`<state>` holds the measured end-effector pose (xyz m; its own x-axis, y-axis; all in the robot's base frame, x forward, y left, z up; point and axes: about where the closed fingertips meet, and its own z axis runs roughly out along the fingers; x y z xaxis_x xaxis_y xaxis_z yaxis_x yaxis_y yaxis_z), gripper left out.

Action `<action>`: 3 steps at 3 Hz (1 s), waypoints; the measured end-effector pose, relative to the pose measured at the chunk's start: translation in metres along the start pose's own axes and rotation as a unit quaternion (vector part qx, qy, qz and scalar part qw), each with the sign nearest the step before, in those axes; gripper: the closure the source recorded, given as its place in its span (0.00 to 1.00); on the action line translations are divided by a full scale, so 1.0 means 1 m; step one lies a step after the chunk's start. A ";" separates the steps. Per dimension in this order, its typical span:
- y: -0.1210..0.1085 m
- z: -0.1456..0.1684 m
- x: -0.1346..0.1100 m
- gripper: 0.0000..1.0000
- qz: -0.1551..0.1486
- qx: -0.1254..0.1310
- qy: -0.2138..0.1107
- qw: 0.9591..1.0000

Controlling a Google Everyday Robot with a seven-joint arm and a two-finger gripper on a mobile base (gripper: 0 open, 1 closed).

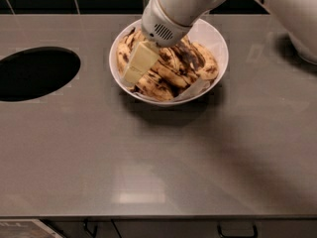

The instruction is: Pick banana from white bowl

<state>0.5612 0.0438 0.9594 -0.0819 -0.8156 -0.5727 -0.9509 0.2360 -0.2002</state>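
The white bowl (218,43) stands at the back middle of the grey counter and holds several overripe bananas (185,63), yellow with dark brown-black spots, on a thin paper liner. My gripper (133,72) reaches down from the upper right above the left side of the bowl, its cream fingers (141,58) lying over the bananas on that side. The white arm hides the bowl's back rim and part of the fruit.
A round dark hole (34,73) is cut into the counter at the left. A dark tiled wall runs along the back. Drawer handles show below the counter's front edge.
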 end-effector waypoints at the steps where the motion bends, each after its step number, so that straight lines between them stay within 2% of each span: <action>1: 0.021 0.003 -0.008 0.14 0.012 -0.001 0.000 1.000; 3: 0.050 0.007 -0.009 0.16 0.043 0.021 0.015 0.999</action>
<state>0.5164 0.0672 0.9490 -0.1722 -0.8064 -0.5658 -0.9269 0.3271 -0.1842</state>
